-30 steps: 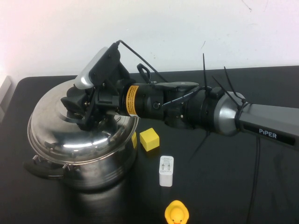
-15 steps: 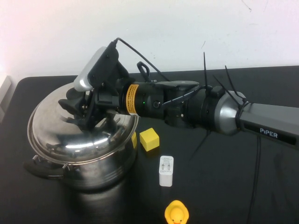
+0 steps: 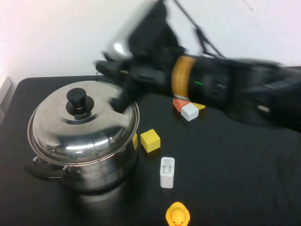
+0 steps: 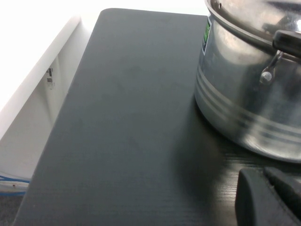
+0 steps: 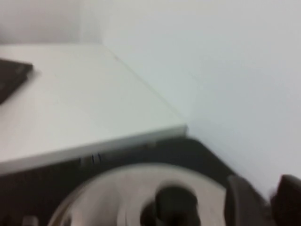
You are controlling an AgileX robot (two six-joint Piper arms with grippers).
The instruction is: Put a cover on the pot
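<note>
The large shiny stainless-steel pot [image 3: 82,157] sat lower left, its domed steel lid [image 3: 80,129] seated. My right gripper [image 3: 113,84] hung above, released, holding nothing; a low swing might nudge the lid's black knob [image 3: 76,97]. Left gripper [image 4: 270,197] beside the pot; grip unclear.

A blurred black robot arm [image 3: 225,89] stretches across the upper right of the high view. It has an orange-yellow band, a small green light, a silver-grey camera housing and thin black cables. Its black right gripper [image 3: 113,87] has two fingers spread apart.

A black left gripper [image 4: 270,197] fills the lower right corner of the left wrist view.
</note>
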